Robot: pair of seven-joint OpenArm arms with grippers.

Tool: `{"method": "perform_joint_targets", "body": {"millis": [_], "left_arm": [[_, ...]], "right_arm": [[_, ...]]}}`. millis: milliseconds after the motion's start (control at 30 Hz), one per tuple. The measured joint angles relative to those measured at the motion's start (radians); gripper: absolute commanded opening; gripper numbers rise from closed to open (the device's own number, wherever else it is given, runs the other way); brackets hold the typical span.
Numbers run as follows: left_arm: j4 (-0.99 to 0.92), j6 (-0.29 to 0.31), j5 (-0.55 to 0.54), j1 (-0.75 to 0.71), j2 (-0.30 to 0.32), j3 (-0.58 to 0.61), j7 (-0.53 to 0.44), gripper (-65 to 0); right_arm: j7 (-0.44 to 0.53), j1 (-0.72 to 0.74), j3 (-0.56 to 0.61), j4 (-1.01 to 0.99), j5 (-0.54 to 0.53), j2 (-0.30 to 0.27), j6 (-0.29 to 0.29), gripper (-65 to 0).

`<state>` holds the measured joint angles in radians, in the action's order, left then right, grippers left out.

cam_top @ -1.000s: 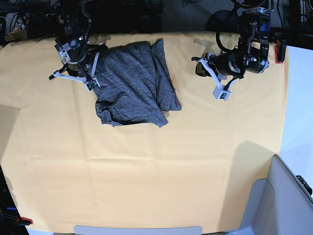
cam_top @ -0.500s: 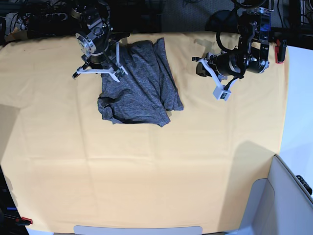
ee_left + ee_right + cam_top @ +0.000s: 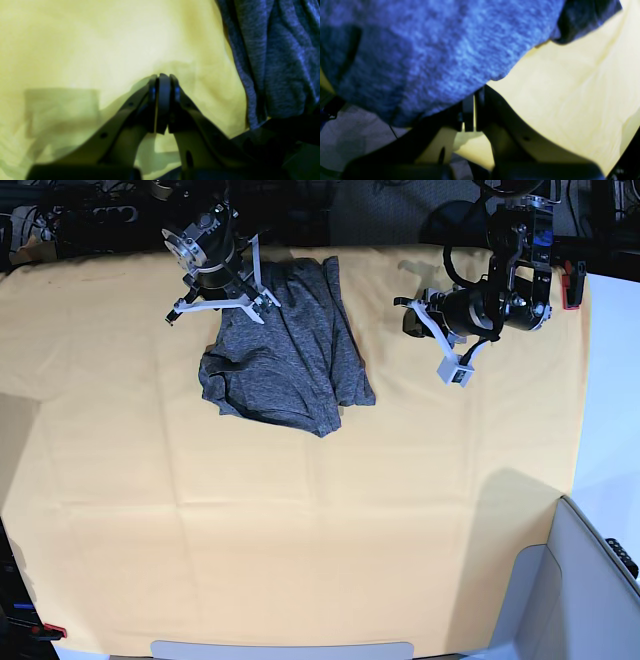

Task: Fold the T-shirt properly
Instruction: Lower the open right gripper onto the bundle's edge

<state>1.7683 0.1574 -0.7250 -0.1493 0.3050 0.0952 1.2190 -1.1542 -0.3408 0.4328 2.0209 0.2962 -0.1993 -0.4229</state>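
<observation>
The dark grey T-shirt (image 3: pixel 290 360) lies crumpled and partly folded on the yellow-orange cloth (image 3: pixel 300 520) at the back middle-left. My right gripper (image 3: pixel 222 304) is at the shirt's upper left edge, shut on a fold of the T-shirt; in the right wrist view the fabric (image 3: pixel 432 50) drapes over the closed gripper (image 3: pixel 472 97). My left gripper (image 3: pixel 452 370) hovers to the right of the shirt, apart from it. In the left wrist view that gripper (image 3: pixel 162 77) is shut and empty above the cloth, with the shirt's edge (image 3: pixel 275 62) at the right.
The yellow-orange cloth covers the whole table. A grey bin (image 3: pixel 590 600) stands at the front right corner. A white surface (image 3: pixel 615 380) borders the right edge. A red clamp (image 3: pixel 572 285) sits at the back right.
My right gripper has moved right and toward the back, carrying the shirt's upper left edge over; the shirt is now narrower at the top. The left arm has hardly moved.
</observation>
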Motion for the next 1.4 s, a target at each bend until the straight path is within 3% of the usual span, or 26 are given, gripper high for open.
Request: {"method": "perform_joint_targets", "body": {"millis": [367, 700, 933, 1267, 1400], "left_arm": [[0.000, 0.000, 0.004, 0.000, 0.001, 0.000, 0.000, -64.8], [0.000, 0.000, 0.004, 0.000, 0.001, 0.000, 0.000, -64.8], [0.000, 0.000, 0.003, 0.000, 0.001, 0.000, 0.000, -64.8], [0.002, 0.000, 0.004, 0.000, 0.001, 0.000, 0.000, -64.8], [0.002, 0.000, 0.007, -0.003, 0.008, 0.000, -0.019, -64.8]], "right_arm": [[0.022, -0.004, -0.047, 0.006, -0.018, -0.028, -0.021, -65.0], [-0.013, -0.019, -0.065, 0.008, 0.287, -0.026, -0.027, -65.0], [0.001, 0.007, -0.062, 0.008, 0.437, 0.050, -0.031, -65.0], [0.002, 0.142, -0.058, 0.008, 0.446, 0.098, -0.032, -65.0], [-0.004, 0.167, -0.060, 0.008, 0.355, 0.108, -0.035, -65.0]]}}
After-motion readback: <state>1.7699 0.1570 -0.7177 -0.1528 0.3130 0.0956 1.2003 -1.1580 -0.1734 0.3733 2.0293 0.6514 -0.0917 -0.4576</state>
